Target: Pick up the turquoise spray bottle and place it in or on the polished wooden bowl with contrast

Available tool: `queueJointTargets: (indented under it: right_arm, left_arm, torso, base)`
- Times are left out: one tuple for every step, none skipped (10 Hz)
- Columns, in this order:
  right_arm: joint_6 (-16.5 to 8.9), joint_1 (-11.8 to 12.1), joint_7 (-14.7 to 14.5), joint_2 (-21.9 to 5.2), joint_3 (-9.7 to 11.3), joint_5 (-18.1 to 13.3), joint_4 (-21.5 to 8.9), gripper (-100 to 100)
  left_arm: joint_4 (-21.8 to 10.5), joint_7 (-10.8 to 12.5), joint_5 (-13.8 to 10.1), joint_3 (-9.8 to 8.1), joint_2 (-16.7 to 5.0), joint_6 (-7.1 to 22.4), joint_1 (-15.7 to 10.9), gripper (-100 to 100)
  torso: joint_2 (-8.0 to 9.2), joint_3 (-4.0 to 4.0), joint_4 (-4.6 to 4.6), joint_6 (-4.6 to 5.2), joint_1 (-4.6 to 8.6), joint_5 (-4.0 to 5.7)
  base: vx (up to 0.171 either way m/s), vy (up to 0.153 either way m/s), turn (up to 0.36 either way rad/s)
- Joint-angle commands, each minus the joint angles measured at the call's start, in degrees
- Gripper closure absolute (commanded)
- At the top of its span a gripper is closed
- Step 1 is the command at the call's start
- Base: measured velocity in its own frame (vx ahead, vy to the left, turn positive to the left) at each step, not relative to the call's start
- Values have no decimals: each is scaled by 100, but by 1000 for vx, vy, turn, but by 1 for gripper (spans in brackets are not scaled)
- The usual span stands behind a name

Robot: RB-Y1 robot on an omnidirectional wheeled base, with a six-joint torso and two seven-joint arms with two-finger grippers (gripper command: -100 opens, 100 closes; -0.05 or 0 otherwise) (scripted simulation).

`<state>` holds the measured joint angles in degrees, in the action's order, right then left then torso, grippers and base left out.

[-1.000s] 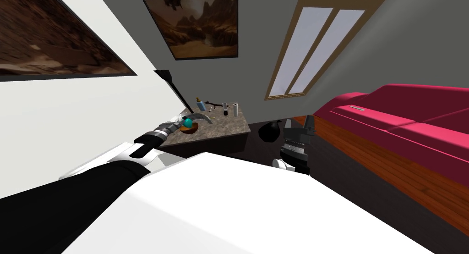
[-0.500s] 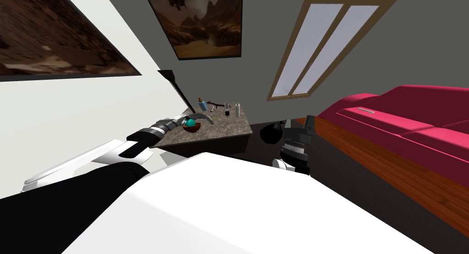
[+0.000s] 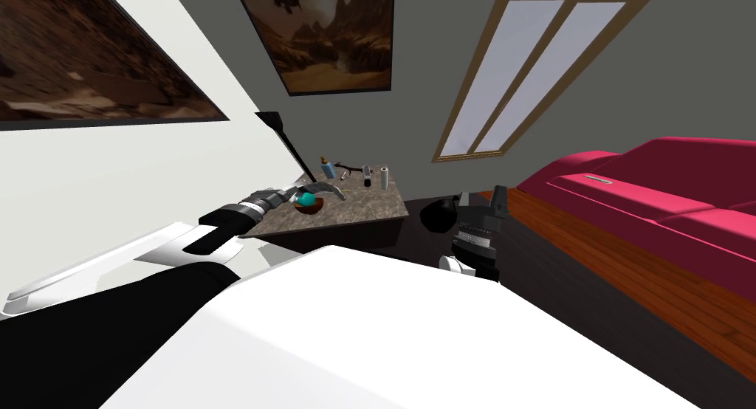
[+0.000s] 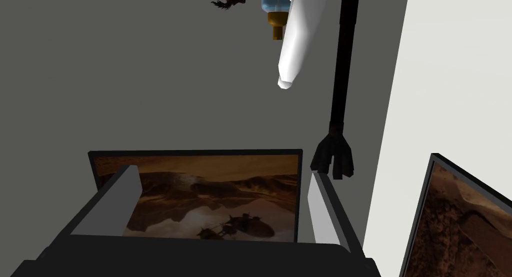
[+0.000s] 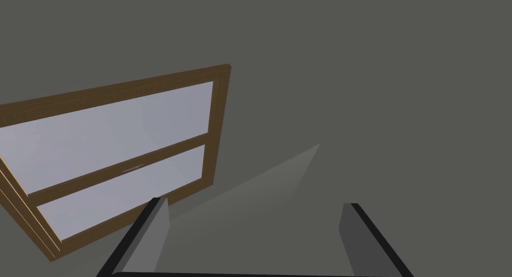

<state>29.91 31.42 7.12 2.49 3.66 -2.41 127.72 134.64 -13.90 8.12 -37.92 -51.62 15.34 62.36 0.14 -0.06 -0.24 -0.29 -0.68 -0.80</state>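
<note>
Spray bottle [image 3: 303, 198] rests in brown bowl [image 3: 309, 209] on stone table [image 3: 365, 205]; placing looks done to me. My left gripper [image 4: 220, 174] just beside, fingers wide apart and empty, since bowl carries bottle. Right gripper [image 3: 481, 196] idle off table, spread, empty.

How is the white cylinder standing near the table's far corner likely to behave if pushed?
The white cylinder stands upright, tall and narrow, so a push near its top would probably tip it. Lying down, its round side would likely let it roll. The table edge is close beside it, so it might drop off.
</note>
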Motion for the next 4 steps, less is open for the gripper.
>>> queueJointTargets:
  right_arm:
    - [0, 0, 0, 0, 0, 0, 0, 0]
    - [0, 0, 0, 0, 0, 0, 0, 0]
    - [0, 0, 0, 0, 0, 0, 0, 0]
    - [0, 0, 0, 0, 0, 0, 0, 0]
  left_arm:
    - [0, 0, 0, 0, 0, 0, 0, 0]
    - [0, 0, 0, 0, 0, 0, 0, 0]
    - [0, 0, 0, 0, 0, 0, 0, 0]
    - [0, 0, 0, 0, 0, 0, 0, 0]
  torso:
    - [0, 0, 0, 0, 0, 0]
    - [1, 1, 0, 0, 0, 0]
    - [1, 1, 0, 0, 0, 0]
    - [1, 1, 0, 0, 0, 0]
  base:
    - [0, 0, 0]
    - [0, 0, 0]
    - [0, 0, 0]
    - [0, 0, 0]
